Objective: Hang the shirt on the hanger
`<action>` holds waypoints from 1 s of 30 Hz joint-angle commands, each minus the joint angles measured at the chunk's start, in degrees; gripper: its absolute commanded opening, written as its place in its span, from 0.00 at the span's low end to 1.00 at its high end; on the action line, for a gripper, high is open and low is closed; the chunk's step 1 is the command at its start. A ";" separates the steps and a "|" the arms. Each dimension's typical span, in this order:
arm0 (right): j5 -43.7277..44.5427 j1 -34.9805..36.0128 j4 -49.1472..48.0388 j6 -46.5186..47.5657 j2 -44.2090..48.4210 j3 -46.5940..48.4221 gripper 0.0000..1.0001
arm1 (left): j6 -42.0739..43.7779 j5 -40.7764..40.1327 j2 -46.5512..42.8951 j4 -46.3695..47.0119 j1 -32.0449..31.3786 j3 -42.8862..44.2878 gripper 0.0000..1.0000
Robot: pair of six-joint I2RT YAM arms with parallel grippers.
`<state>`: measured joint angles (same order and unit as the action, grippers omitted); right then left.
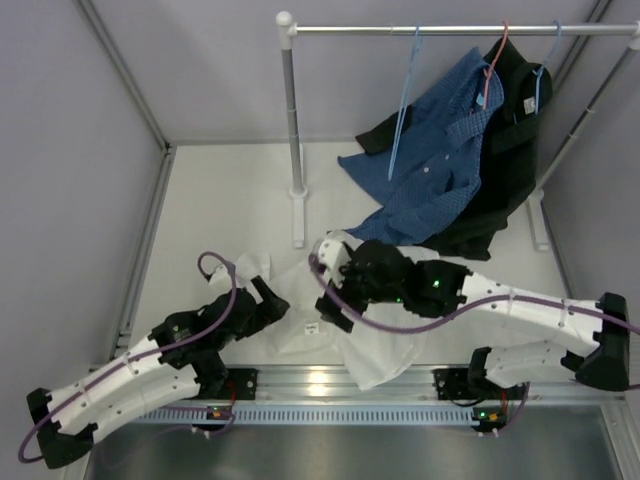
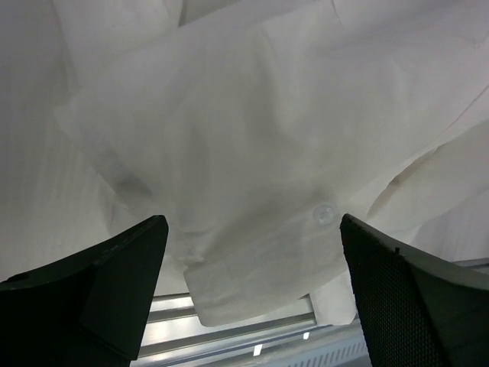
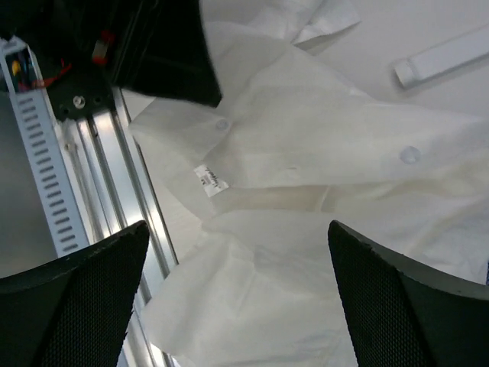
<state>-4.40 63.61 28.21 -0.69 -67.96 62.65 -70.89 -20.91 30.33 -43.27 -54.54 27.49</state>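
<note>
The white shirt [image 1: 345, 345] lies crumpled on the table near the front rail. It fills the left wrist view [image 2: 252, 130] and the right wrist view [image 3: 306, 229], where the small collar label [image 3: 212, 180] shows. My left gripper [image 1: 268, 298] is open just over the shirt's left part, with cloth and a button [image 2: 325, 214] between its fingers [image 2: 114, 283]. My right gripper [image 1: 328, 285] is open over the collar area, its fingers [image 3: 412, 306] wide apart and empty. The light-blue wire hanger [image 1: 404, 100] hangs bare on the rail at the back.
A clothes rack [image 1: 292, 120] stands at the back, its foot [image 3: 447, 57] on the table. A blue patterned shirt [image 1: 435, 160] on a red hanger [image 1: 492, 65] and a black garment [image 1: 510, 140] on a blue hanger [image 1: 543, 75] hang there. An aluminium rail [image 1: 330, 385] runs along the front.
</note>
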 commanded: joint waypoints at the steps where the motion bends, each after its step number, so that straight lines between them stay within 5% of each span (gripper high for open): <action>1: 11.43 9.67 -0.16 13.59 -2.78 -0.25 0.96 | -4.78 -8.87 -3.69 -8.22 -0.12 6.16 0.98; 5: 12.49 16.09 -5.26 21.33 -8.66 -0.43 0.94 | -3.56 -20.80 -2.47 -13.77 -0.12 14.85 0.98; 12: 8.54 17.51 -10.10 28.37 -18.15 3.35 0.87 | -3.11 -35.94 4.21 -21.77 -0.04 24.44 0.98; 18: 13.18 18.04 -15.01 31.97 -26.16 5.64 0.73 | -0.04 -38.68 7.82 -21.42 -0.12 28.58 0.98; 21: 16.88 18.12 -20.64 33.72 -28.18 5.46 0.59 | 2.25 -38.42 8.08 -19.84 -0.04 28.59 0.98; 26: 21.19 17.77 -26.53 35.32 -30.74 5.46 0.09 | 4.44 -39.47 6.42 -20.36 -0.12 29.28 0.98; 30: 22.51 17.77 -30.05 32.77 -26.09 6.33 0.00 | 12.85 -40.00 4.13 -18.20 -0.12 32.54 0.98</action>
<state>15.27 80.58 7.16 32.95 -98.19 65.78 -65.54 -58.08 36.34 -63.59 -54.54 55.83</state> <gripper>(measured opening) 0.009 0.983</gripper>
